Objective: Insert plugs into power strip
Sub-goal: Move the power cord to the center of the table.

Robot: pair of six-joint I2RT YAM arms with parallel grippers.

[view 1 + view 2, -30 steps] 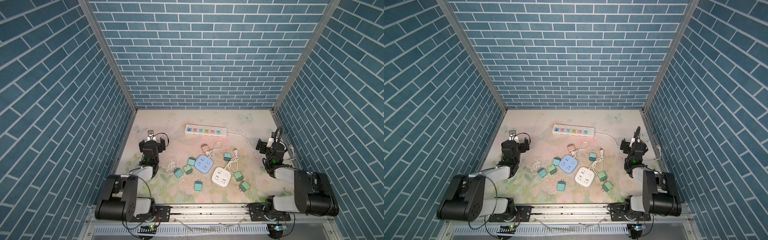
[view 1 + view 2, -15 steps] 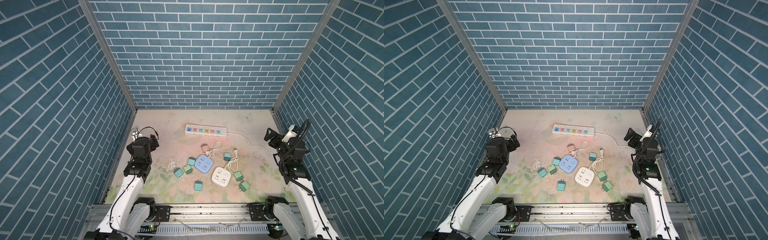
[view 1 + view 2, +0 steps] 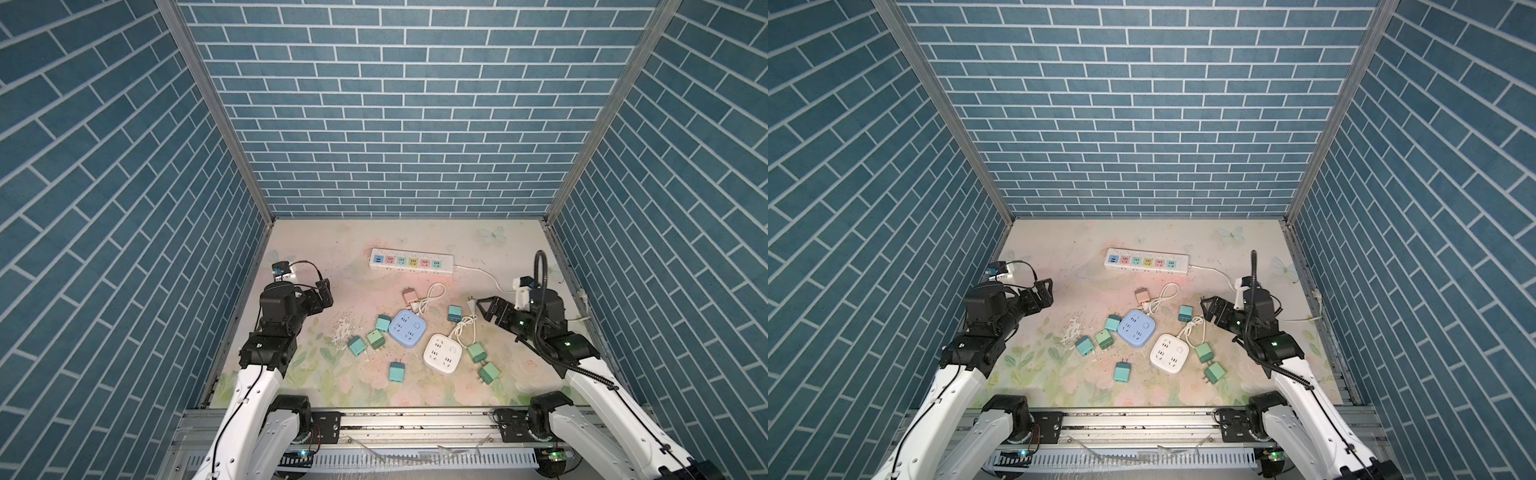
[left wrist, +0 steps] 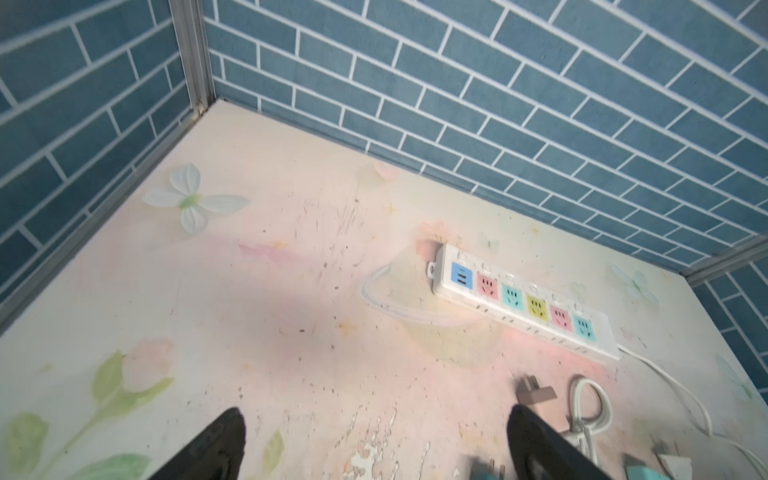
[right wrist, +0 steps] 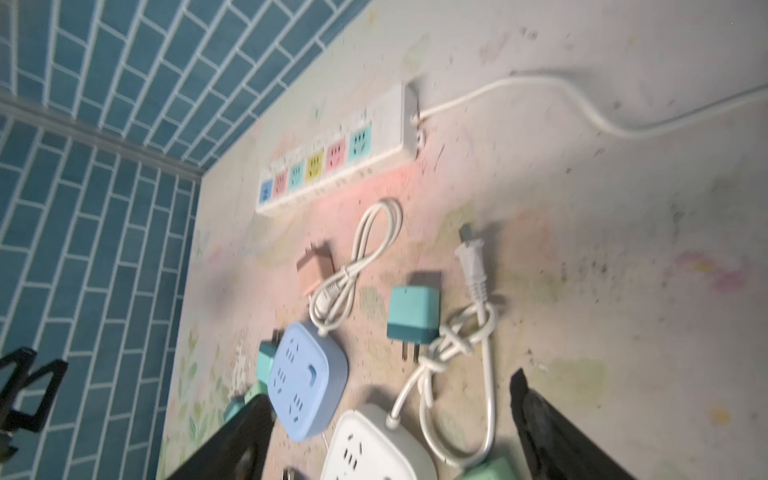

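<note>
Seven teal or green cube plugs (image 3: 397,371) and one tan plug (image 3: 410,296), each with two metal prongs, lie loose mid-table (image 3: 324,249), on the near side of the strip (image 3: 410,266). Left hand (image 3: 324,292) and right hand (image 3: 484,307): jaws apart, empty.

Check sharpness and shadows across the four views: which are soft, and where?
Both top views: sharp and evenly lit. Right wrist view: mildly soft, mainly toward the edges, with the sockets of the power strip still legible. Left wrist view: the power strip is crisp, and a soft grey shadow lies on the table.
</note>
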